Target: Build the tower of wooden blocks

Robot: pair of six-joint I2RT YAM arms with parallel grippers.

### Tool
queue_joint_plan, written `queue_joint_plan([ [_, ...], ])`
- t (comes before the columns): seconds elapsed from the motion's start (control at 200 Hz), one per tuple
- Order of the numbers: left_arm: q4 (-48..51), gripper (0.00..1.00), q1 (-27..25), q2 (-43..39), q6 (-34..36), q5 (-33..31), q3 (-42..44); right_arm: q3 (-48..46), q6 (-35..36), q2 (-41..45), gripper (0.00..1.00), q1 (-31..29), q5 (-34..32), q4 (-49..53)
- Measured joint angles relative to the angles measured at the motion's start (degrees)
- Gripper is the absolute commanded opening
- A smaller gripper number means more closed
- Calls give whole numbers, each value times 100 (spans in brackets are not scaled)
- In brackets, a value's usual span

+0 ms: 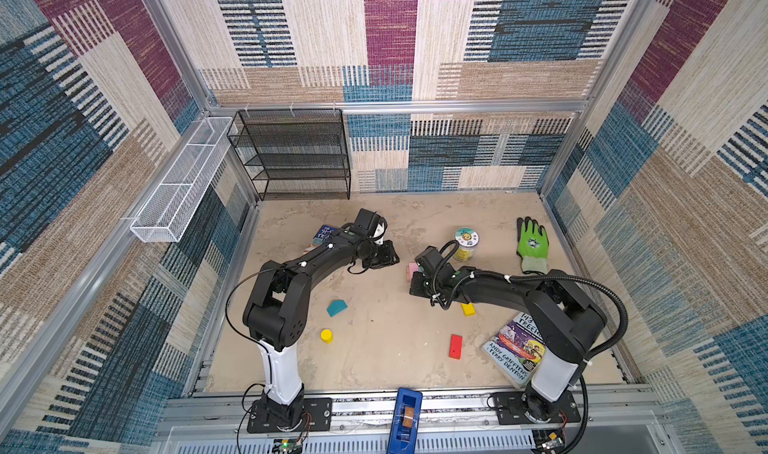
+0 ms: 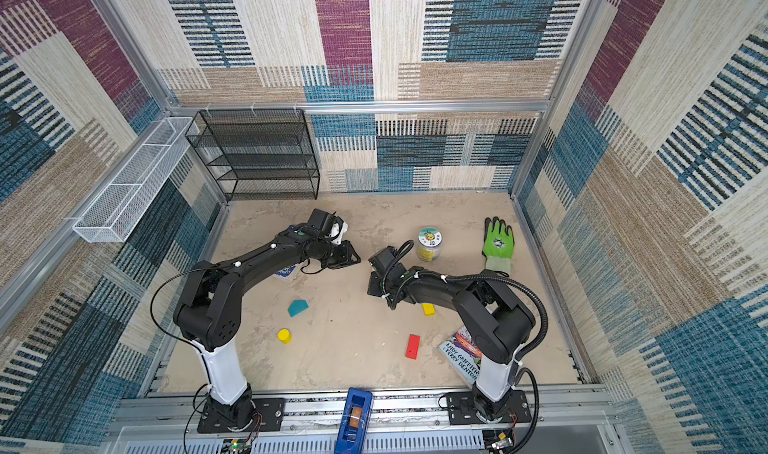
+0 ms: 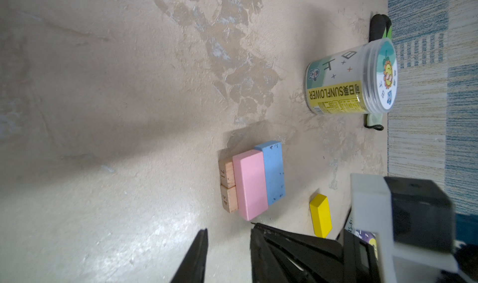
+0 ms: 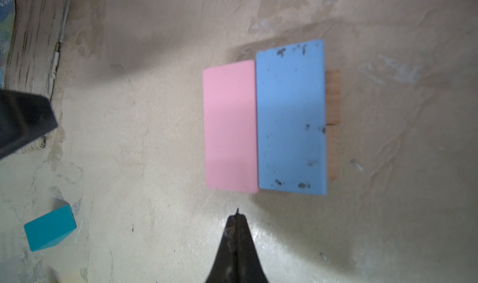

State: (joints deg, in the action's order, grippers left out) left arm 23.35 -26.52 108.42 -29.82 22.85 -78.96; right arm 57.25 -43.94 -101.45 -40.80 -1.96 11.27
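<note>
1. fingers (image 4: 236, 243) of the right gripper (image 4: 236, 217) are pressed together, empty; the left gripper (image 3: 229, 227) stands narrowly parted, holding nothing.
2. pink slab (image 4: 230, 126) and light blue slab (image 4: 291, 113) lie touching side by side on two plain wood blocks (image 3: 229, 186), in the middle of the table (image 1: 374, 348), just ahead of the right gripper.
3. yellow block (image 1: 468, 309), red block (image 1: 455, 346), teal house piece (image 1: 336, 308) and yellow cylinder (image 1: 326, 335) lie loose nearer the arm bases.
4. jar (image 1: 466, 244) stands upright behind the slabs.

Wood blocks (image 4: 333, 98) mostly hidden under blue block (image 4: 291, 113); book (image 1: 322, 234) partly behind left arm (image 1: 324, 259).
</note>
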Motion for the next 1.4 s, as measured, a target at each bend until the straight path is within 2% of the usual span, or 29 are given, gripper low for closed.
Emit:
queue_joint_plan([
  [1.397, -2, 32, 15, -7, 0, 4, 11, 90, -122, -79, 0, 0, -15, 11],
])
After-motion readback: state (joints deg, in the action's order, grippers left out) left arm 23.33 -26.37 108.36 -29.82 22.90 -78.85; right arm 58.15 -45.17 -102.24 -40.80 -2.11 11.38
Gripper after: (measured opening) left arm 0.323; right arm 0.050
